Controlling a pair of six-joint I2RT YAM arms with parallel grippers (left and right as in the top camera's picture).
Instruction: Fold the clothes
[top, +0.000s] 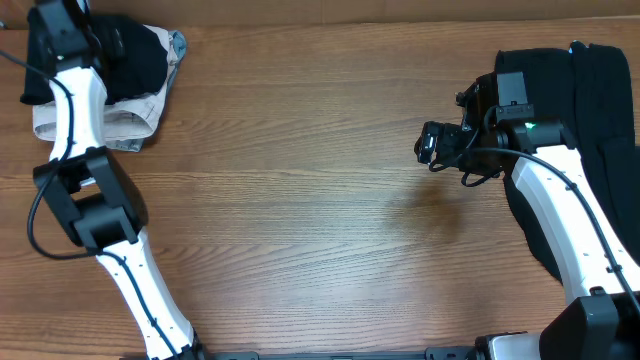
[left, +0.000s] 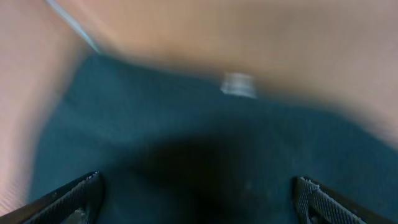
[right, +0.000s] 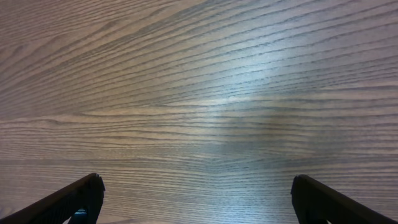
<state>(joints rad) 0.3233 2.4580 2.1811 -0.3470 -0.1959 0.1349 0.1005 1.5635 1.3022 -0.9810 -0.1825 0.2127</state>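
**Both hands spread: left over the pile, right over bare table**

Your left hand (left: 196, 180) sits at the far left corner of the table (top: 300, 230), directly above the pile of clothes (top: 150, 90). In the left wrist view its two fingers (left: 74, 199) stand wide apart at the lower corners, with only dark fabric beneath them. The picture is blurred, so you cannot tell whether the fingertips touch the cloth. A small white label (left: 238, 84) shows on that fabric near its upper edge.

From overhead, the pile is a black garment (top: 135, 55) lying on top of a beige garment (top: 135, 122). A sliver of grey-blue cloth (top: 178, 45) shows at the pile's right edge. The left arm (top: 70, 110) crosses the pile's left part and hides most of the hand in that view.

Your right hand (top: 432, 148) hangs over bare wood on the right half of the table. The right wrist view shows its fingers (right: 74, 196) spread wide too, holding nothing, with only wood grain between them.

A second black garment (top: 600, 90) lies at the right edge of the table, partly covered by the right arm (top: 560, 200). It is apart from the right hand and well apart from the pile on the left.
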